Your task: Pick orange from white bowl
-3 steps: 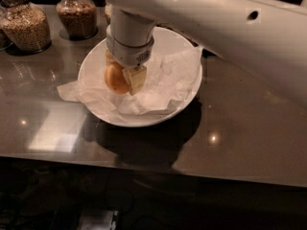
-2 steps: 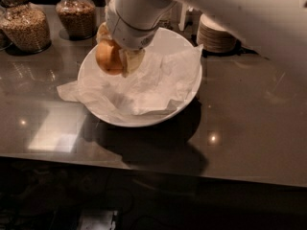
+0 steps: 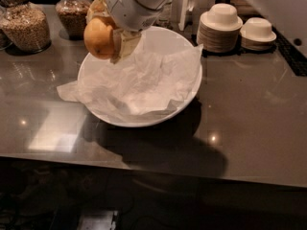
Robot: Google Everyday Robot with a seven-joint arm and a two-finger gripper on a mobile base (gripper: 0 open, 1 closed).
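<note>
The orange (image 3: 97, 38) is held in my gripper (image 3: 106, 35), lifted above the left rim of the white bowl (image 3: 184, 97). The gripper's pale fingers (image 3: 125, 44) close on the fruit from the right and behind. The bowl sits on the dark counter, lined with crumpled white paper (image 3: 136, 83) that spills over its left edge. My white arm reaches in from the top right.
Two glass jars of grains (image 3: 26, 25) (image 3: 73, 11) stand at the back left. Stacks of small off-white bowls (image 3: 220, 27) (image 3: 258, 31) stand at the back right. The counter's front edge runs across the lower part of the view.
The gripper has risen out of the bowl with the orange in it, moving up and to the left. The paper lining stays in the bowl.
</note>
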